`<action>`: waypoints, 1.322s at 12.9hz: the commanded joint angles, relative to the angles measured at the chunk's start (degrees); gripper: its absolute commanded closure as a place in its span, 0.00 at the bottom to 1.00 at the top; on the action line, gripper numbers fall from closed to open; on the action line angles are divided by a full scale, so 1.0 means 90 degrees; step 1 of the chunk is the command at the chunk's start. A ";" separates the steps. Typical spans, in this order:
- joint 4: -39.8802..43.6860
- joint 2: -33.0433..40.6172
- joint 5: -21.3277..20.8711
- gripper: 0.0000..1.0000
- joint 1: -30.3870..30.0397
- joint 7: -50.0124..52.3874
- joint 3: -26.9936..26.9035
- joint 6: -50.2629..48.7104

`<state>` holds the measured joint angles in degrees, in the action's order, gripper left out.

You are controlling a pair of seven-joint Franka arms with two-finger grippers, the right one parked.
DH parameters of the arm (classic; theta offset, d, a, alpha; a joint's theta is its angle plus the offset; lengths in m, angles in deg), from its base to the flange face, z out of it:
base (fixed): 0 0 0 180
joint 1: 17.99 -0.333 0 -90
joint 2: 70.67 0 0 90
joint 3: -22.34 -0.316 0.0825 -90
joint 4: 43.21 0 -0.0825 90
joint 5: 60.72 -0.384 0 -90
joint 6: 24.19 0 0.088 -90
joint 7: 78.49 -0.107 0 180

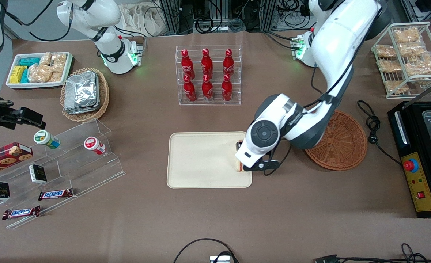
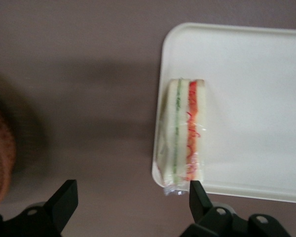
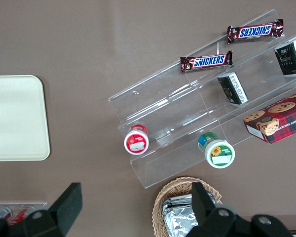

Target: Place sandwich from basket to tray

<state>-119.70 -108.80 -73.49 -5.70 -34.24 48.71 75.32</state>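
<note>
The sandwich, a wedge in clear film with green and red filling lines facing up, lies on the cream tray at its edge nearest the basket. In the front view only a sliver of the sandwich shows under the wrist, on the tray. My left gripper is open and empty, hovering above the tray's edge and the table beside it; one fingertip is over the sandwich's end. It also shows in the front view. The reddish-brown basket stands beside the tray toward the working arm's end, and holds nothing that I can see.
A clear rack of red bottles stands farther from the front camera than the tray. A black machine and a cable lie beside the basket. An acrylic stepped shelf with snacks stands toward the parked arm's end.
</note>
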 commanded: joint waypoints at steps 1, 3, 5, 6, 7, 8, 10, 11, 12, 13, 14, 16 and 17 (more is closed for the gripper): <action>-0.0825 0.1264 0.0061 0.00 -0.0660 -0.0219 -0.0020 -0.0109; -0.1198 0.1842 0.0488 0.00 -0.0944 -0.0561 -0.0020 -0.0100; -0.1461 0.2165 0.0608 0.00 -0.1131 -0.0610 -0.0030 -0.0100; -0.1675 0.2340 0.0618 0.00 -0.1228 -0.0649 -0.0030 -0.0061; -0.1977 0.2632 0.0618 0.00 -0.1393 -0.0746 -0.0040 0.0007; -0.2241 0.2848 0.0638 0.00 -0.1550 -0.1086 -0.0049 0.0153; -0.2778 0.3472 0.0958 0.00 -0.1532 -0.1973 -0.0573 0.0193; -0.3071 0.3775 0.1173 0.00 -0.1454 -0.2490 -0.0954 0.0242; -0.3258 0.4000 0.1214 0.00 -0.1434 -0.3027 -0.1228 0.0242; -0.3346 0.4118 0.1224 0.00 -0.1424 -0.3526 -0.1531 0.0204; -0.3347 0.4197 0.1233 0.00 -0.1424 -0.3956 -0.1766 0.0145; -0.3134 0.4140 0.1214 0.00 -0.1512 -0.4379 -0.1905 0.0076; -0.2959 0.4004 0.1195 0.00 -0.1648 -0.4429 -0.1886 -0.0001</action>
<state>-147.36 -72.36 -63.33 -19.30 -72.15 31.24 75.59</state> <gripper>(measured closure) 0.000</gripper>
